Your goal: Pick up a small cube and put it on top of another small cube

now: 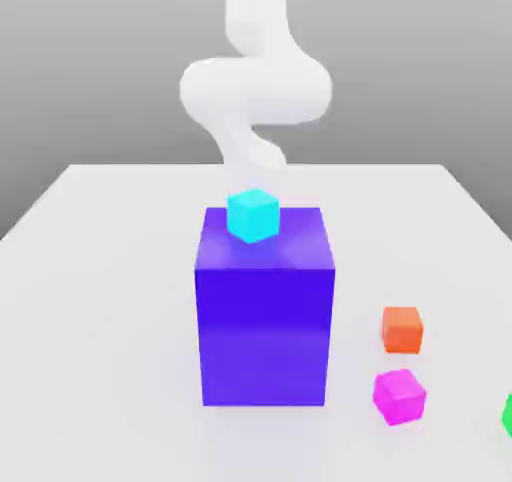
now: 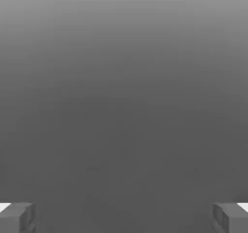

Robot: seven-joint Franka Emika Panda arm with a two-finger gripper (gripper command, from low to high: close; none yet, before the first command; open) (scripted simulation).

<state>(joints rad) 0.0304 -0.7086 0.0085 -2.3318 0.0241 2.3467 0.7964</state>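
One small magenta-pink cube (image 1: 399, 397) is seen on the white table (image 1: 100, 300), near the front edge toward the exterior view's right, resting flat with nothing on it; one orange cube (image 1: 402, 329) lies just behind it, close but apart; one cyan cube (image 1: 252, 215) sits on the top face of the single big purple-blue block (image 1: 265, 315), near that face's rear edge; a sliver of one green object (image 1: 507, 415) is cut off at the exterior view's right border, beside the magenta-pink cube, and its shape cannot be told; four small coloured pieces and one large block are thus counted. The white arm (image 1: 255, 90) is seen rising behind the block, its lower part hidden by the block and the cyan cube, and the two cubes stand to the right of the tall block. In the hand view the gripper (image 2: 124, 217) is shown with its two grey fingertips (image 2: 17, 217) spread wide apart, nothing held between them, and plain grey background beyond.
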